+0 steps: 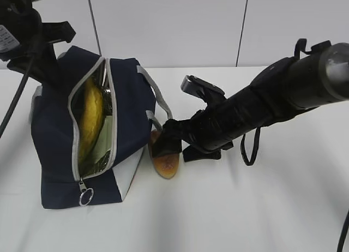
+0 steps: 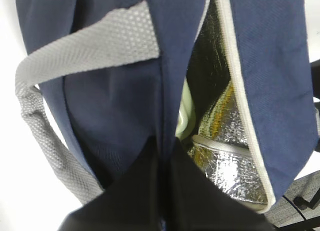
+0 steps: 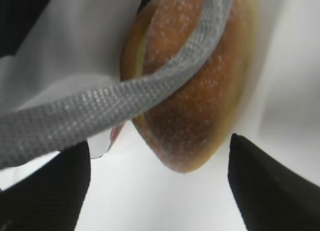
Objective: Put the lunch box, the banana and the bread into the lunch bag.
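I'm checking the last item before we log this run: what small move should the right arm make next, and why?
Probably close the right end effector on the bread. Its fingers stand open either side of the loaf, which lies on the table beside the lunch bag, under the grey strap. The banana is already inside.

White tabletop (image 1: 262, 208), pale panelled wall (image 1: 174, 23) behind — dark vertical seams, even light

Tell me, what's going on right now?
Right claw open around bread on table. Left claw gripping lunch bag. Banana inside. Grey strap crosses the bread.
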Controlling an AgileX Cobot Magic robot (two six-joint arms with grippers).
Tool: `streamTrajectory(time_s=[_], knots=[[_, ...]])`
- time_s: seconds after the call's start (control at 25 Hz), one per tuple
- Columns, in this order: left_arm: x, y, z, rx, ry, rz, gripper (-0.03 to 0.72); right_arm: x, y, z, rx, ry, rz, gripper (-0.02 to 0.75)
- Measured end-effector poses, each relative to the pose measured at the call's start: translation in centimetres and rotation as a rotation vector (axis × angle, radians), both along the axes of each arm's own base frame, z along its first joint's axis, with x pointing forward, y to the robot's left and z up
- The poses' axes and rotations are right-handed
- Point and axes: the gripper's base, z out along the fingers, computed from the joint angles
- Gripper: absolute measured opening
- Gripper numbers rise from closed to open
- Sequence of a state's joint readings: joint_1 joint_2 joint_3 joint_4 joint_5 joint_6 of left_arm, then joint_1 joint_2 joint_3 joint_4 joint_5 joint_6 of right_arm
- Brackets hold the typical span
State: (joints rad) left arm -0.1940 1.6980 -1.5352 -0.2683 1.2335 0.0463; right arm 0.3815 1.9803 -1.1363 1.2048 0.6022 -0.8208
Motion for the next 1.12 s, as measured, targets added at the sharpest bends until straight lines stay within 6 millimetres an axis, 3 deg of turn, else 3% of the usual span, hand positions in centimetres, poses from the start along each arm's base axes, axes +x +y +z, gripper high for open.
streamTrajectory(time_s=[0.6, 0.72, 0.92, 1.12], knots=[[0.0, 0.0, 0.0, 0.000, 0.000, 0.000, -0.002, 2.9, 0.8, -1.8, -0.035, -0.036, 0.003, 0.638], [0.0, 0.0, 0.0, 0.001, 0.000, 0.000, -0.002, 2.9, 0.9, -1.8, -0.034, -0.038, 0.003, 0.608], [0.0, 0.0, 0.0, 0.002, 0.000, 0.000, -0.002, 2.9, 0.9, -1.7, -0.035, -0.038, 0.011, 0.495], [0.0, 0.0, 0.0, 0.002, 0.000, 0.000, -0.002, 3.0, 0.0, -1.6, -0.041, -0.023, 0.022, 0.466]])
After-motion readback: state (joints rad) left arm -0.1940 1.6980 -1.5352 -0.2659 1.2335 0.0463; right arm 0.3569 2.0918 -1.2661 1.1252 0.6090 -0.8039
